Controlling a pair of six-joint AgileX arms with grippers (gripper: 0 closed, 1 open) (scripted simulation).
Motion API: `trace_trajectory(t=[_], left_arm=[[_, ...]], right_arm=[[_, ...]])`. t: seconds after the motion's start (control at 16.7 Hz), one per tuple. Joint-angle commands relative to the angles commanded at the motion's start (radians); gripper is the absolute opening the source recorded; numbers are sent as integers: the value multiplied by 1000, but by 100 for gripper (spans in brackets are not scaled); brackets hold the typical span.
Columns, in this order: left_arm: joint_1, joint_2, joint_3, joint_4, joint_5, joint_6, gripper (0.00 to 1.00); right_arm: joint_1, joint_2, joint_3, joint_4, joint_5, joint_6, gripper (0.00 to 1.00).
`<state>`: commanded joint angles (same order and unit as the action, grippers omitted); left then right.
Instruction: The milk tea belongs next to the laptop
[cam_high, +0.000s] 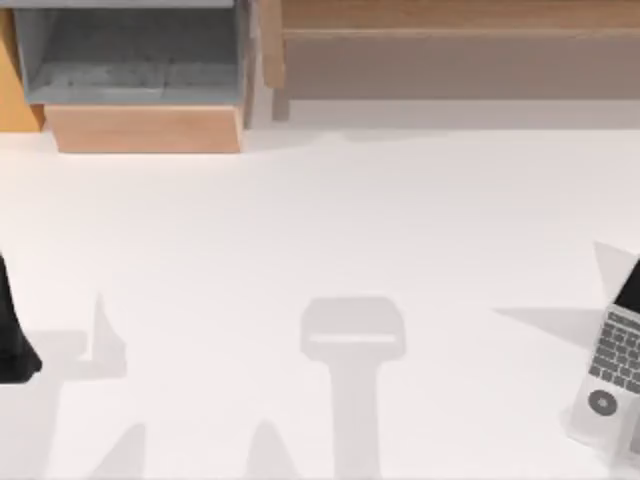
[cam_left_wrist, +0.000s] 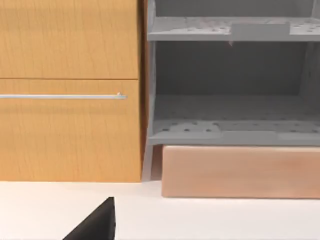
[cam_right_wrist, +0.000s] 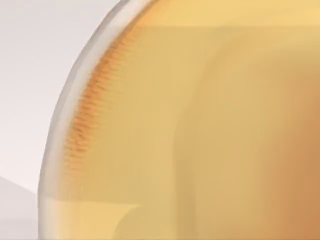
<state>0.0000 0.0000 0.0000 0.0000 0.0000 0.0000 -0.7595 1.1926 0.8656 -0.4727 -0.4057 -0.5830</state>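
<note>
Locating the milk tea (cam_right_wrist: 200, 130): it sits hard up against the right wrist camera, its orange-tan wall and pale curved edge taking most of that view, with a strip of white tabletop (cam_right_wrist: 30, 60) beside it.
Milk tea's spot on the tabletop: cannot be fixed from above; judged to be right at the right claw.
Milk tea's long axis: the pale edge runs as a slanting curve in the wrist view, so I cannot tell whether the cup stands upright or tilted.
Right claw: its state cannot be told, and whether it is pinching the cup or just beside it is also unclear.
Laptop (cam_high: 612, 385): at the near right edge of the tabletop (cam_high: 320, 230), lid open, keyboard and round disc mark facing up, turned at a slant.
Left arm (cam_high: 10, 340): parked at the near left edge, well apart from the laptop.
Left claw (cam_left_wrist: 97, 222): a dark wedge low in the left wrist view, facing the orange cabinet (cam_left_wrist: 70, 125) and grey shelf (cam_left_wrist: 230, 130) at the far left; spread or pressed together, I cannot tell.
Nearer arm: the right, judged from the cup being close to its camera and the laptop lying on the right side.
Deciding relation: the laptop's bare left flank is the open ground, so the cup probably has to come down just beside that edge, apart from the keyboard.
Risk: a tapered cup may tip if set down off-vertical.
</note>
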Motion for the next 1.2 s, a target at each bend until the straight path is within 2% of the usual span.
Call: trace_trajectory(t=[0.18,0.42,1.2], left_arm=[[0,0,0,0,0,0,100],[0,0,0,0,0,0,100],[0,0,0,0,0,0,100]], right_arm=[[-145,-68,-83,-104,-100,-134,0],[-237,-99,-170,-200,-185,-241,0],[-237,-104,-193,-157,-197,-245,0]])
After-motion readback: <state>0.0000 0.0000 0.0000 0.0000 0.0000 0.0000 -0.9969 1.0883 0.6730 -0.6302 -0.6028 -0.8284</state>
